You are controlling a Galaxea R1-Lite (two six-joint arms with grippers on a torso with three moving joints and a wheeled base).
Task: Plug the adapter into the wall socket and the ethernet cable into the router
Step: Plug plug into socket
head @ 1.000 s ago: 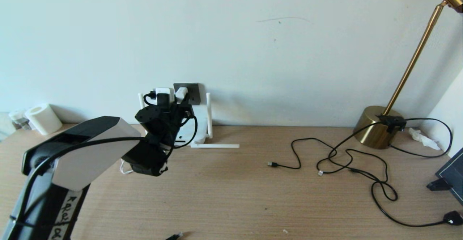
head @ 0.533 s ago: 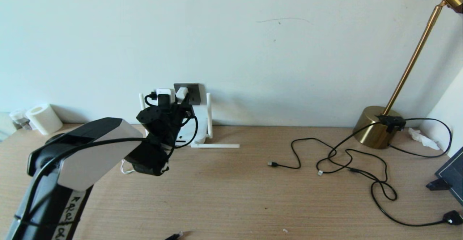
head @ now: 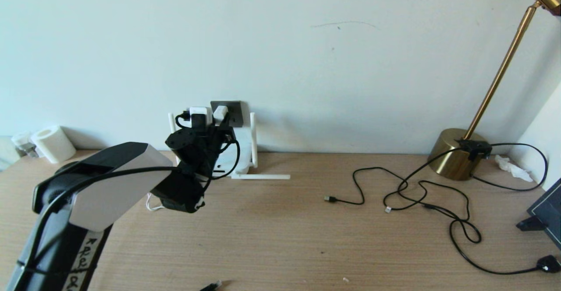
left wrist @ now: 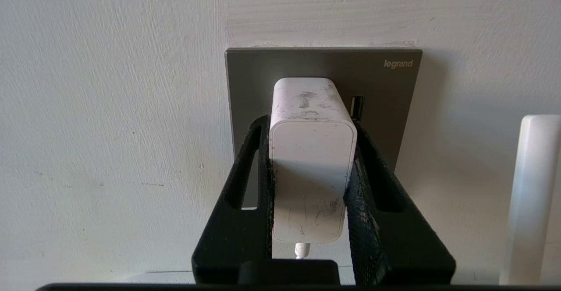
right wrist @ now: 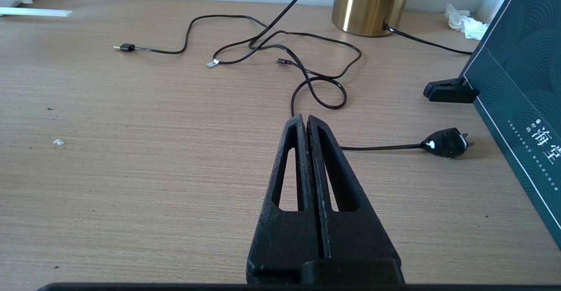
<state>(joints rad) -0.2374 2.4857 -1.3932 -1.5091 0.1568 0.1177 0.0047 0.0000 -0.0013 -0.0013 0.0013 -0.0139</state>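
Observation:
My left gripper [left wrist: 311, 124] is shut on the white adapter [left wrist: 312, 159], a finger on each side. The adapter's far end sits against the dark grey wall socket [left wrist: 324, 63]; its pins are hidden. From the head view the adapter [head: 220, 111] is at the socket [head: 235, 108], above the white router [head: 228, 161], which my left arm mostly covers. One router antenna [head: 253, 140] stands upright and another [head: 260, 177] lies flat on the desk. Only the ethernet cable's black plug [head: 213, 286] shows, at the desk's front edge. My right gripper [right wrist: 307, 118] hovers shut and empty over the right side of the desk.
Thin black cables [head: 420, 190] loop across the right half of the desk and end in a black plug [head: 548, 264]. A brass lamp base [head: 458, 153] stands at the back right, beside a dark teal box [right wrist: 521, 107]. A paper roll [head: 50, 144] sits at the far left.
My left arm has barely moved, still holding the adapter at the socket. Nothing else has moved.

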